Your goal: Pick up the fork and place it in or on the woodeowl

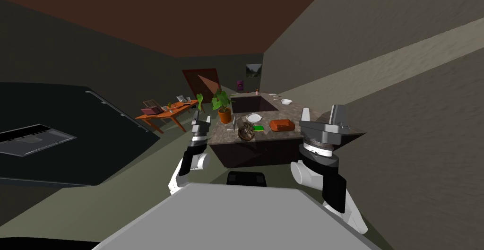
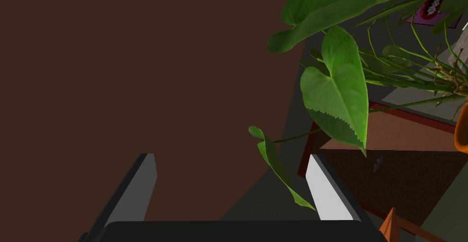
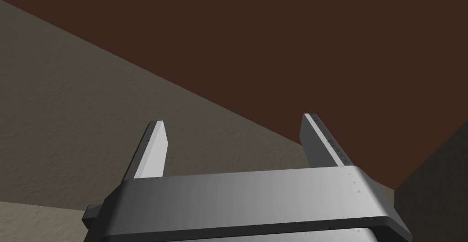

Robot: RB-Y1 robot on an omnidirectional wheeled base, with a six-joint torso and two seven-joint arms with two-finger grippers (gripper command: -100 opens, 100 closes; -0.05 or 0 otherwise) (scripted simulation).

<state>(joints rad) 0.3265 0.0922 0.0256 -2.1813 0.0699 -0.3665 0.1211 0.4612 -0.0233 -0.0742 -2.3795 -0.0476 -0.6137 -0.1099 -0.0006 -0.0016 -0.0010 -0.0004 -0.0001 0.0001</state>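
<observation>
On a dark speckled counter ahead of me lies a brown, mottled bowl near the front edge. A thin grey piece, likely the fork, lies just beyond the bowl, beside the plant pot. My left gripper is raised off the counter's left corner, open and empty; in the left wrist view it points up past the plant's leaves. My right gripper hangs over the counter's right end, open with nothing between its fingers.
The counter also carries a potted plant, a white plate, a small green item, an orange-red item, a sunken basin and a white dish. An orange table with clutter stands at the left.
</observation>
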